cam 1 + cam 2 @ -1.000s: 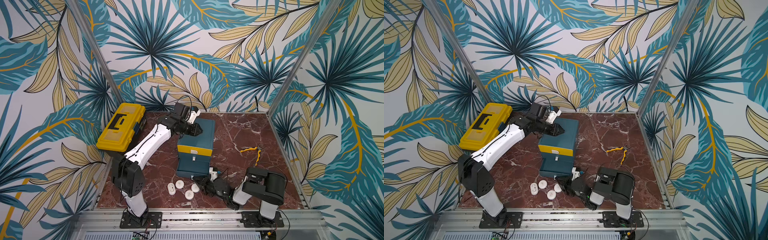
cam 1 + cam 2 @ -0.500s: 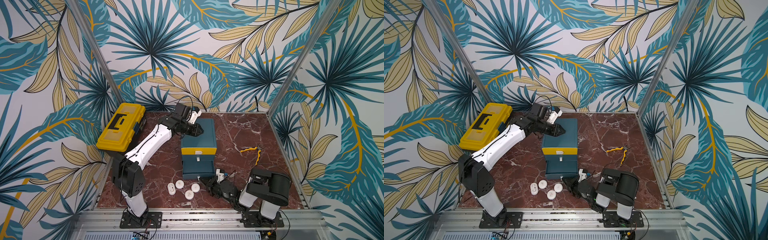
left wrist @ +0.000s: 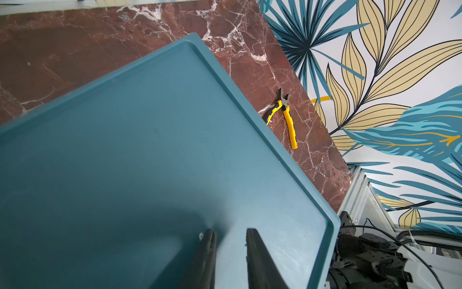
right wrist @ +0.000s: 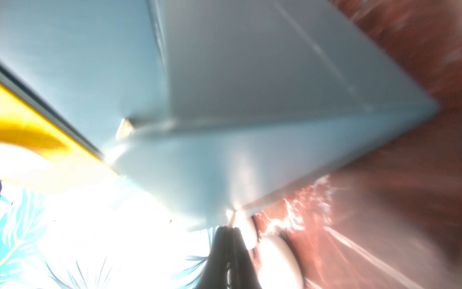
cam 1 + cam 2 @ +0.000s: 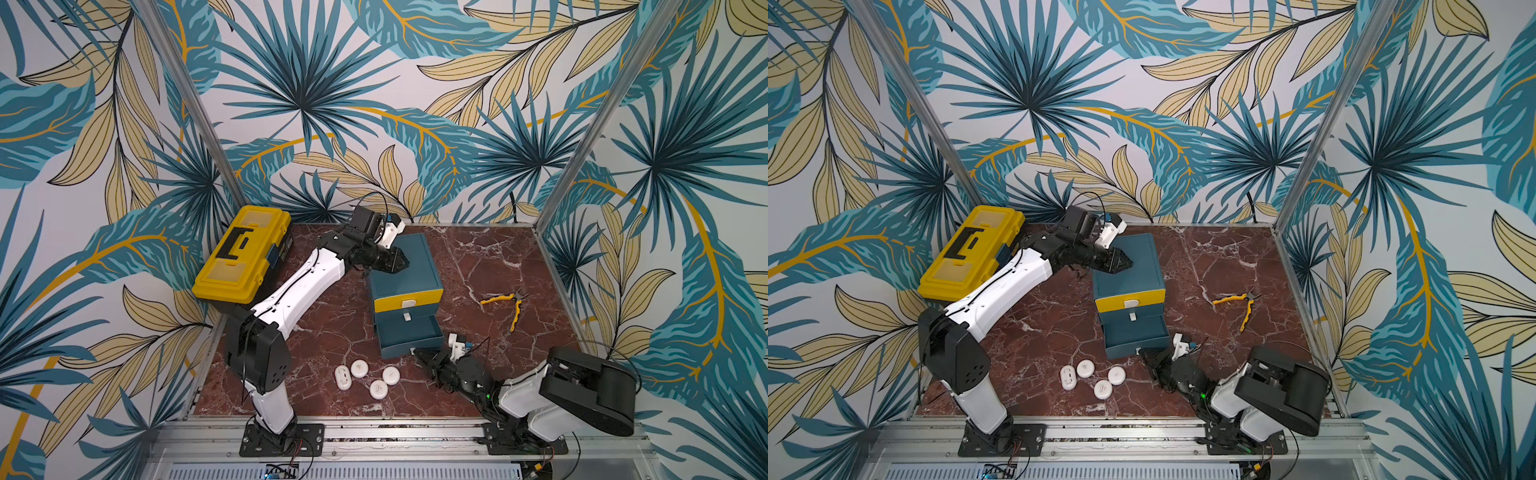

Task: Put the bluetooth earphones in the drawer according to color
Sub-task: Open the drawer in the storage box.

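Four white earphone cases (image 5: pixel 358 368) loose, bottom drawer (image 5: pixel 395 351) pulled out. Left fingers (image 3: pixel 257 260) narrowly apart atop cabinet (image 3: pixel 150 150), right fingers (image 4: pixel 225 250) closed at drawer front. Next: keep working on the drawer.

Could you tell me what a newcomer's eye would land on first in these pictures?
Probably the bright yellow toolbox at the back left, then the teal cabinet mid-table with its bottom drawer pulled out. Four white earphone cases lie clustered on the red marble table in front of it, and the right gripper sits at that drawer's front.
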Controlling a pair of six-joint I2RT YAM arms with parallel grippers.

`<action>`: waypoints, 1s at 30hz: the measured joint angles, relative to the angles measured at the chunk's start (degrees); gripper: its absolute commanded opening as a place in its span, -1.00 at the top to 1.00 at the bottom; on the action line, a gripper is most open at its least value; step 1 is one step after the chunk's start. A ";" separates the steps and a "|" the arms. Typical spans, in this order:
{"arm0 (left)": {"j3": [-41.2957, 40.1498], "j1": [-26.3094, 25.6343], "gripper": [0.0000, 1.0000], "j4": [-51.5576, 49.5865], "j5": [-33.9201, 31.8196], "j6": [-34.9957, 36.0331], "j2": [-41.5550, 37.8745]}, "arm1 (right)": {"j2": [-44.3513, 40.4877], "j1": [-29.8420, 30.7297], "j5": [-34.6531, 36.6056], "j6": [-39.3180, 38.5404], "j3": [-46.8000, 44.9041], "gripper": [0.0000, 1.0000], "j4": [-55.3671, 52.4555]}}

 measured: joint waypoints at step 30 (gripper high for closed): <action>3.08 -0.87 0.46 -1.60 -0.24 -0.61 1.92 | -26.80 -0.13 -0.15 -4.33 1.38 0.81 -40.44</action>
